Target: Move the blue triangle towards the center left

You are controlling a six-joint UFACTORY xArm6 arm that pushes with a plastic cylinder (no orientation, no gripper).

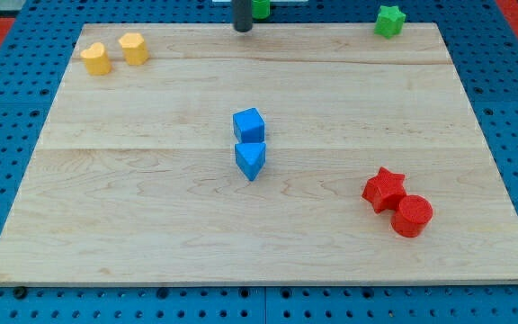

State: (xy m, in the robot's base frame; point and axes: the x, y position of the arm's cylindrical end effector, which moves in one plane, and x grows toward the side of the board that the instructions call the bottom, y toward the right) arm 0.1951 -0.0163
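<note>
The blue triangle [251,159] lies near the middle of the wooden board [151,198], pointing toward the view's bottom. A blue cube [249,124] sits just above it, touching or nearly touching. My tip [242,28] is at the view's top edge of the board, well above both blue blocks and slightly to their left, apart from them.
Two yellow blocks [96,58] [134,48] sit at the top left. A green star [388,21] is at the top right and a green block [260,8] sits beside the rod. A red star [384,189] and red cylinder [412,216] are at the lower right.
</note>
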